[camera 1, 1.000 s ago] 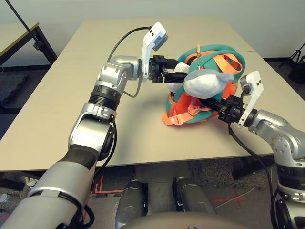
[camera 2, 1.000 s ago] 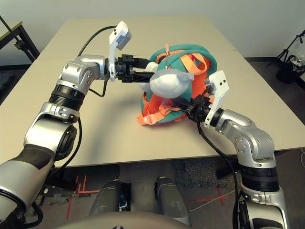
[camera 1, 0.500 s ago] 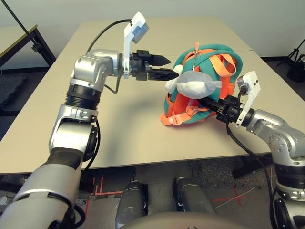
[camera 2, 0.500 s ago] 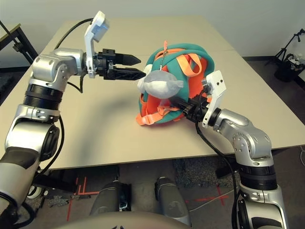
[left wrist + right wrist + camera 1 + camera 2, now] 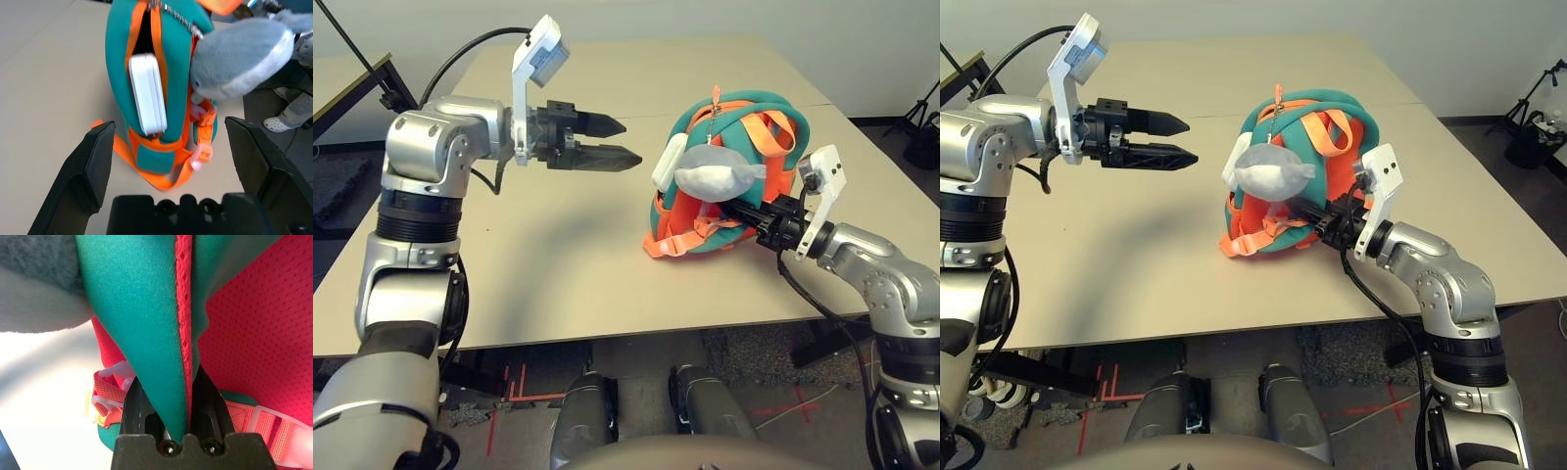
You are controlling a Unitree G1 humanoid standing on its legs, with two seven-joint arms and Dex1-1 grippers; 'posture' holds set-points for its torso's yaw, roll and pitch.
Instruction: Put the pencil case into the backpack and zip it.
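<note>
Pencil case (image 5: 670, 163): sat partway inside backpack (image 5: 744, 132), poking out of open zipper (image 5: 159, 39) on the left. Left tool (image 5: 632, 144): hovered wide open and empty above surface (image 5: 578, 255), well apart, left of backpack. Right tool (image 5: 168, 387): clamped backpack's teal, red-edged fabric, beside whale charm (image 5: 715, 176).

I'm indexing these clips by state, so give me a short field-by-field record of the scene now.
backpack: on the table, zipper open on the side where the case sits
pencil case: white, partly in the opening, its outer part sticking out
left gripper: open, empty, held apart from the case
right gripper: closed on the teal and red edge of the backpack
plush charm: grey and white, hanging from a chain beside the case
task state: case not fully in, zipping not done
</note>
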